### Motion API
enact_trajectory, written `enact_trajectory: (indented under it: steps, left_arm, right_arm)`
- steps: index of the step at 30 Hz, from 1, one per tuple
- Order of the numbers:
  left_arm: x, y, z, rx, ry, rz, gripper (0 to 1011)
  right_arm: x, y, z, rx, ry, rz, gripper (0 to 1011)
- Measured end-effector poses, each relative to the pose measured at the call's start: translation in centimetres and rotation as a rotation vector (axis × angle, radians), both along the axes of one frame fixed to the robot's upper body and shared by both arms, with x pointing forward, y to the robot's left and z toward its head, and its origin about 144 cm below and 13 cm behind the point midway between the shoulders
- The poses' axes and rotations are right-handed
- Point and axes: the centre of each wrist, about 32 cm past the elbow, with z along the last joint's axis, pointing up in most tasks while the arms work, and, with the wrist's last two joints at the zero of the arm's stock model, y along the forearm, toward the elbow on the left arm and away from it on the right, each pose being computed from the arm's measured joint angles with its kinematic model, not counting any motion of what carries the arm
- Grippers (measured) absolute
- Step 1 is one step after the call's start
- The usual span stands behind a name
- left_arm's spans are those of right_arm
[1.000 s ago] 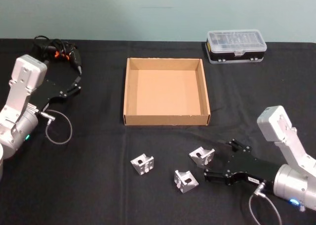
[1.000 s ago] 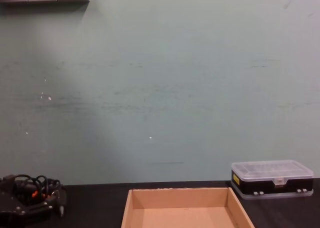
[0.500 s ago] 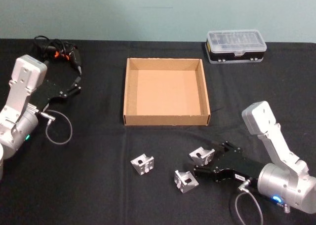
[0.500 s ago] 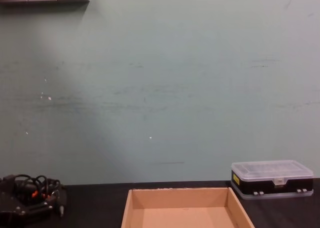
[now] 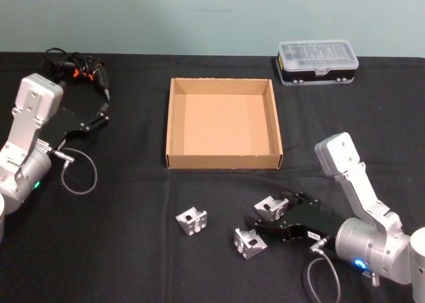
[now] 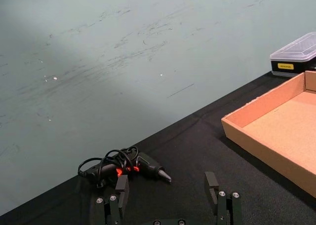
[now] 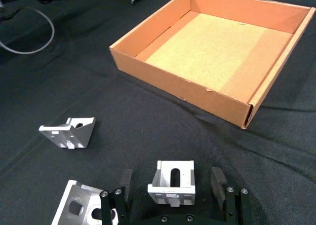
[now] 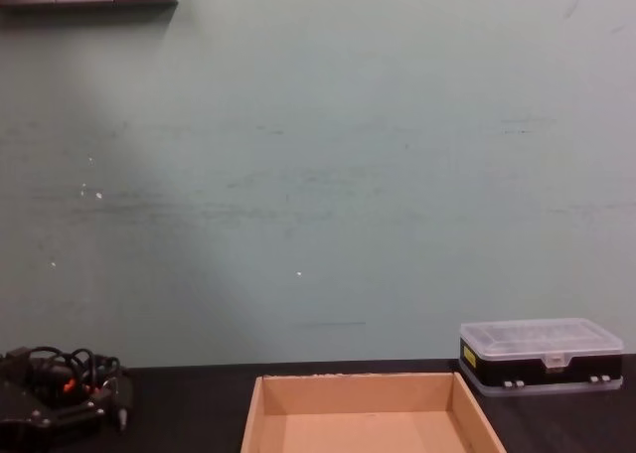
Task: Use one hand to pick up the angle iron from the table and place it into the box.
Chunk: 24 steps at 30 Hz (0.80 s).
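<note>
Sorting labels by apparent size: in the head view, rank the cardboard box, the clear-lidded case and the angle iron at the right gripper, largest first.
1. box
2. clear-lidded case, farther back
3. angle iron, inside the open right gripper; left gripper parked far left.

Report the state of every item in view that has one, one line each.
box: open-topped, empty.
right gripper: open, fingers either side of the right angle iron.
right angle iron: on the table, ungripped.
middle angle iron: on the table, loose.
left angle iron: on the table, loose.
left gripper: open, parked at the table's left.
case: lid shut.
electric screwdriver: lying on the table, cord bundled.
</note>
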Motion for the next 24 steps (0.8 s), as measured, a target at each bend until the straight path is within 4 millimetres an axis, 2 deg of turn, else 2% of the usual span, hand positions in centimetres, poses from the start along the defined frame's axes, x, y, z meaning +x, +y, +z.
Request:
enact_trajectory:
  steps: [24]
  left_arm:
    - [0.0, 0.0, 0.0, 0.0, 0.0, 0.0, 1000]
  right_arm:
    - [0.04, 0.07, -0.09, 0.004, -0.005, -0.008, 1003]
